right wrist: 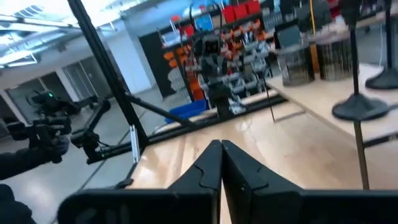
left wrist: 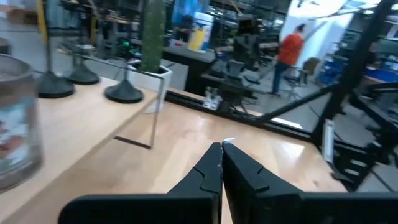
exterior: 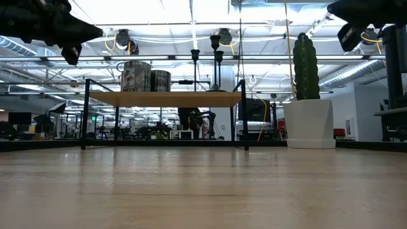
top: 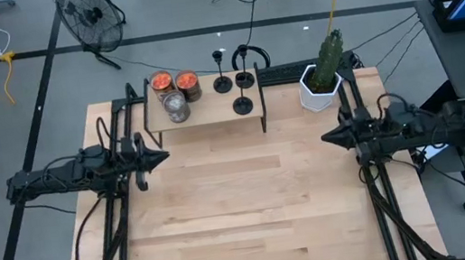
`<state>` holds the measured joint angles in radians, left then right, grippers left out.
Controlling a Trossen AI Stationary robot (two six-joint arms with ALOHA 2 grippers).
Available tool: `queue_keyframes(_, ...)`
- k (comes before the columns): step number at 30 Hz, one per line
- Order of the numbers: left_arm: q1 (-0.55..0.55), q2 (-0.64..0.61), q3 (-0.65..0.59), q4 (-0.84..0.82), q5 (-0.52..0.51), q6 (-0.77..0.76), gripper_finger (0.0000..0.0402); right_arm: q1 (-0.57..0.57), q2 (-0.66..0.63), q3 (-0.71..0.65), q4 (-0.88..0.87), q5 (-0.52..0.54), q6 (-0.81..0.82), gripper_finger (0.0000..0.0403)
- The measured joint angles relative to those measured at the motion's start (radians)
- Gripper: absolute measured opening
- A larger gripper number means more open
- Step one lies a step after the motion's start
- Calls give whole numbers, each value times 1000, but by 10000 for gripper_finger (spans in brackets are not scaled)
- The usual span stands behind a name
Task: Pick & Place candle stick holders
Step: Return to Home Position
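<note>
Clenched on nothing, hovering at nine and three o'clock: left gripper [top: 161,155], right gripper [top: 325,138]. Standing upright on shelf [top: 208,111] at twelve o'clock: candle stick holders [top: 244,105]. Probably light, rigid, tippy; best pinched low on thin stem.

You see the counter [top: 253,209] in pale wood, smooth, faintly glossy; the shelf [top: 211,107], wood top on thin black metal legs; the candle stick holders [top: 244,105], matt black metal.

Small but visible in the high view, at twelve o'clock on the table [top: 243,201]: cups of the candle stick holders [top: 244,105]. Cropped by the left wrist view's edge: their stems, and part of the glass jar [left wrist: 15,124], label blurred.
</note>
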<state>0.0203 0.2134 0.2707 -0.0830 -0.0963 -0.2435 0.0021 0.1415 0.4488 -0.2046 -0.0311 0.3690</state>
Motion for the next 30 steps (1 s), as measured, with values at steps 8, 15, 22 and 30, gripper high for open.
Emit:
queue_keyframes(8,0,0,-4,14,10,33,3,0,-138,-92,50,1,-40,0)
queue_keyframes(15,0,0,-167,283,44,-7,15,0,-138,-145,68,-2,-16,0)
queue_keyframes(22,38,0,-204,261,48,-46,16,0,-139,-166,78,-24,38,0)
queue_keyframes(30,126,-11,-63,-38,97,-24,16,0,-139,-166,88,-24,31,0)
